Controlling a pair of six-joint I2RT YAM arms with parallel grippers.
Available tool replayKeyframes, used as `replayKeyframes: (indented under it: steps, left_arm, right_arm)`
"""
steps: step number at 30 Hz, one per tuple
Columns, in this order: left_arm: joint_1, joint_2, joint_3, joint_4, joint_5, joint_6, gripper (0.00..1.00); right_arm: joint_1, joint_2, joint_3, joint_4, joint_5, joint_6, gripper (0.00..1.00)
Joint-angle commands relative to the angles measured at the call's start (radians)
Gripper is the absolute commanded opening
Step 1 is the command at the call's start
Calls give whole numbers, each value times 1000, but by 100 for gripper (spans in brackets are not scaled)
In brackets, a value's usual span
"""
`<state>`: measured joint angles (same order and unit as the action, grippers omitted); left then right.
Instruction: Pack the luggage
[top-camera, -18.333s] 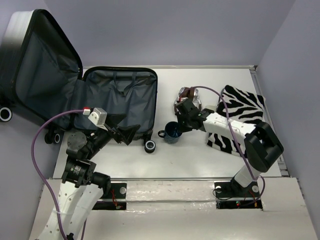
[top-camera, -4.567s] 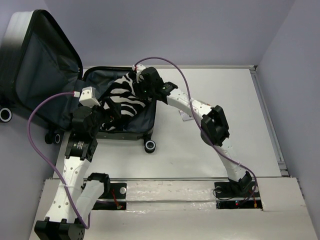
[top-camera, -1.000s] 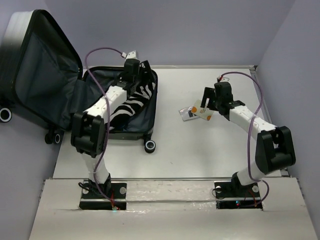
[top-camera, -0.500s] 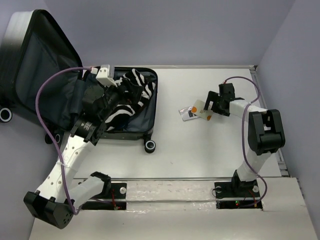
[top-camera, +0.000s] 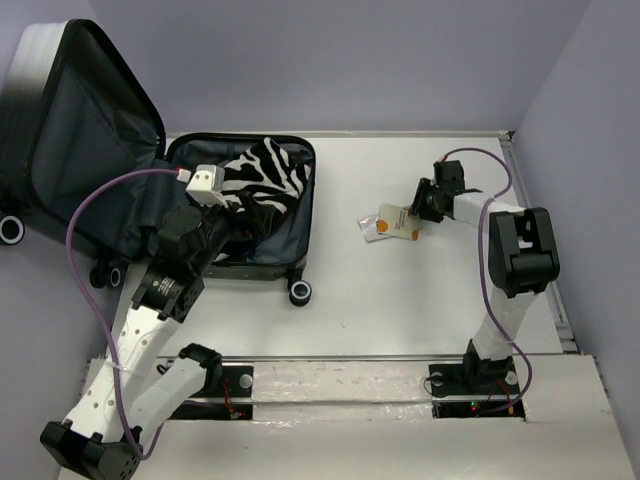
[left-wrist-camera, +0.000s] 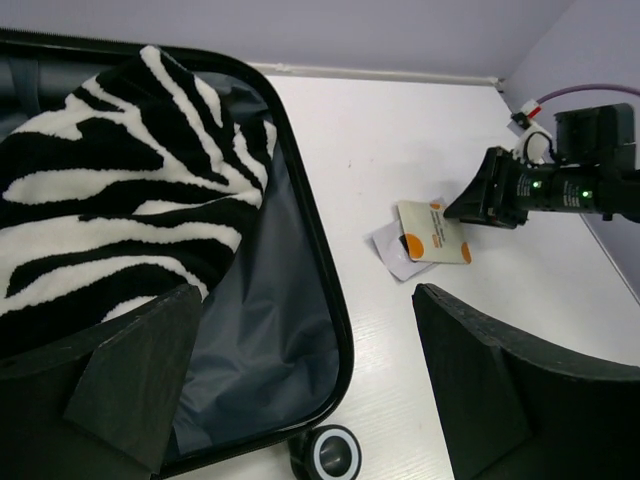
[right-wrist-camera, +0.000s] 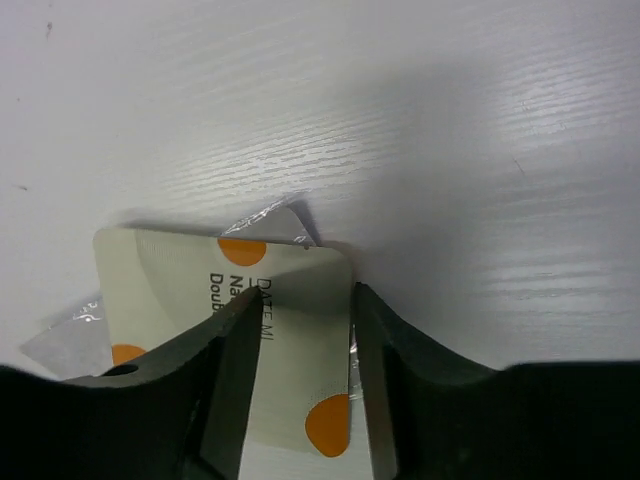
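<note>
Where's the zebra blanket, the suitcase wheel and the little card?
blanket (left-wrist-camera: 110, 200): left wrist view, middle of its stripes.
wheel (left-wrist-camera: 333, 456): left wrist view, its hub.
card (left-wrist-camera: 433, 232): left wrist view, its pale middle.

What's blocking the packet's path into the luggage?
Nothing visible: bare table lies between the packet at the right pincer and the luggage. A zebra blanket covers the far part of its lower half.

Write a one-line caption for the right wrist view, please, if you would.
Right gripper straddling the corner of a cream, orange-dotted flat packet lying on the white table.
</note>
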<state>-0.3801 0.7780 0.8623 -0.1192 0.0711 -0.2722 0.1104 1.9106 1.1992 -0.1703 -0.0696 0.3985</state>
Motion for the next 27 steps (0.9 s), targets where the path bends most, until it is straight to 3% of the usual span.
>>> replayKeyframes:
  steps: [1,6,9,16,27]
  left_arm:
    - [-3,-51,18,49,19,22,99]
    - [-3,-86,11,50,-1,27,99]
    - [-3,-83,7,50,4,28,99]
    - [-3,-77,9,49,12,27,99]
    - [-3,-45,6,49,25,27,99]
  right_arm:
    - [-2,35,-21,-23,-12,29,33]
    - [-2,-13,-39,6,-6,39,13]
    - [-2,-62,-62,38,-22,46,8]
    - [-2,-212,-176,150,-145,56,7]
    - [64,-395,-361,152,-272,23,7]
